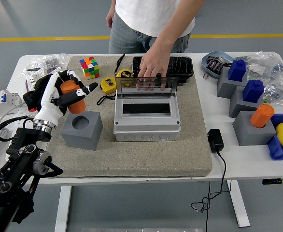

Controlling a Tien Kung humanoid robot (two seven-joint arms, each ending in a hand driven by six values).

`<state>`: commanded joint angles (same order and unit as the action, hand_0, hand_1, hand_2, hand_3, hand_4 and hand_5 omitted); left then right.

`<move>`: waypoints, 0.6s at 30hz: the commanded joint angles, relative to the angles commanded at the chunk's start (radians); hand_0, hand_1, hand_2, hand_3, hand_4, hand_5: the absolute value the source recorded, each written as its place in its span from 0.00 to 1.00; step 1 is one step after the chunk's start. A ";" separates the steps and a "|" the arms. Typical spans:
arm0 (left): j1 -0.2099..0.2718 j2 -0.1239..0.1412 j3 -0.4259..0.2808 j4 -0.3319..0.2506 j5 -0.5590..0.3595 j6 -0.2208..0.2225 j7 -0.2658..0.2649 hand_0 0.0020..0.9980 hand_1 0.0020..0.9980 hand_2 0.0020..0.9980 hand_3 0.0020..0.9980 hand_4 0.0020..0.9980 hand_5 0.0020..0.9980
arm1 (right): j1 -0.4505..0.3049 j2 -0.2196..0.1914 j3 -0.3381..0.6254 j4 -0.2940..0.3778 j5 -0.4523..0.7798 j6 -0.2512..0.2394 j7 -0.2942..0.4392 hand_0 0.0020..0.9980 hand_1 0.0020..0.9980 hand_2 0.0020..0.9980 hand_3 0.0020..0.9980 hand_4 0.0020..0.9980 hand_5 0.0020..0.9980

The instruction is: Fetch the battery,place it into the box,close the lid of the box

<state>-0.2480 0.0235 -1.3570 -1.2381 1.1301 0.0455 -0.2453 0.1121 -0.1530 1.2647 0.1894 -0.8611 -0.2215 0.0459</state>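
My left hand [64, 94] is shut on an orange cylindrical battery [72, 96] and holds it in the air above and behind a grey holder block [82, 130] whose round socket is bare. The grey box [147, 120] stands mid-mat with its clear lid [145, 85] upright. A person's hand [152, 67] at the far side holds the lid open. My right arm is out of view.
A Rubik's cube [89, 66], yellow tape measures [108, 84] and a black tray [180, 66] lie behind the box. At right stand grey blocks with blue pieces [252, 90] and another orange battery [261, 115]. A black adapter [215, 139] and cable lie at front right.
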 joint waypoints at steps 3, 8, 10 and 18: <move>-0.010 0.000 0.006 -0.011 -0.017 0.020 -0.004 0.00 0.00 0.04 0.02 1.00 0.04 | 0.000 -0.001 0.005 -0.001 -0.003 0.000 -0.001 0.84 0.82 0.78 0.81 1.00 1.00; -0.043 0.019 0.027 -0.033 -0.023 0.035 0.005 0.00 0.00 0.02 0.00 1.00 0.15 | 0.002 -0.002 0.012 -0.003 -0.009 0.001 -0.001 0.84 0.82 0.78 0.81 1.00 1.00; -0.058 0.030 0.040 -0.049 0.008 0.042 0.016 0.00 0.00 0.02 0.00 1.00 0.15 | 0.004 -0.003 0.011 -0.001 -0.008 0.000 0.000 0.84 0.82 0.78 0.81 1.00 1.00; -0.150 0.086 0.160 -0.076 0.317 0.077 0.103 0.00 0.00 0.01 0.00 1.00 0.54 | 0.009 -0.007 0.020 -0.002 -0.013 0.000 0.001 0.84 0.82 0.78 0.81 1.00 1.00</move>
<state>-0.3976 0.1094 -1.1968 -1.3139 1.4471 0.1227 -0.1424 0.1207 -0.1598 1.2844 0.1873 -0.8744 -0.2214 0.0473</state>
